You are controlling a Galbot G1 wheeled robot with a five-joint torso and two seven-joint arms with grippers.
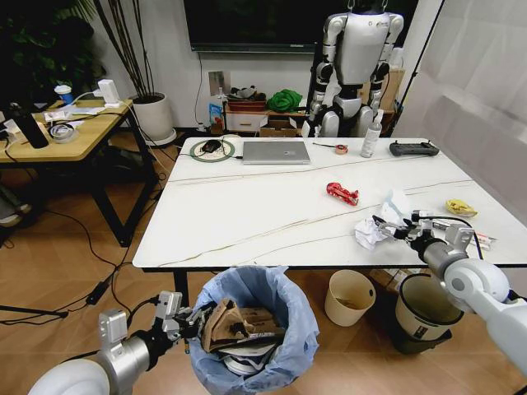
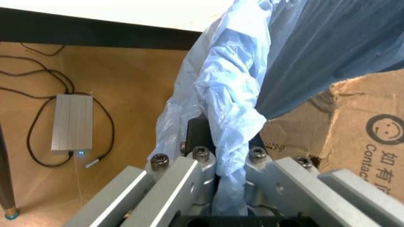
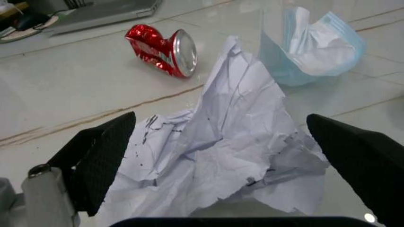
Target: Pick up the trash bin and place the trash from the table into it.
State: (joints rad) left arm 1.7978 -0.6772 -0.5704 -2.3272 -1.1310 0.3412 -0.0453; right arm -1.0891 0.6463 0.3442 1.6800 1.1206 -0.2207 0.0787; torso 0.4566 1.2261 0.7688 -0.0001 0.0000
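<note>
The trash bin [image 1: 255,329], lined with a crinkly light-blue bag, hangs below the table's front edge with torn brown cardboard [image 2: 353,118] inside. My left gripper [image 1: 185,321] is shut on the bin's bag-covered rim [image 2: 230,142]. On the white table [image 1: 247,214], my right gripper [image 1: 394,230] stands open, its black fingers [image 3: 101,156] on either side of a crumpled white paper [image 3: 233,156]. Beyond the paper lie a crushed red can [image 3: 162,49] and a light-blue mask [image 3: 315,47]. A yellow peel [image 1: 461,207] lies near the table's right edge.
A silver laptop [image 1: 276,152], cable coil [image 1: 212,149], tape roll [image 1: 341,149], bottle [image 1: 370,138] and black controller [image 1: 414,149] line the table's far side. A cream bucket [image 1: 350,296] and grey-black bin [image 1: 424,309] stand under the right front. A wooden desk [image 1: 66,132] is left.
</note>
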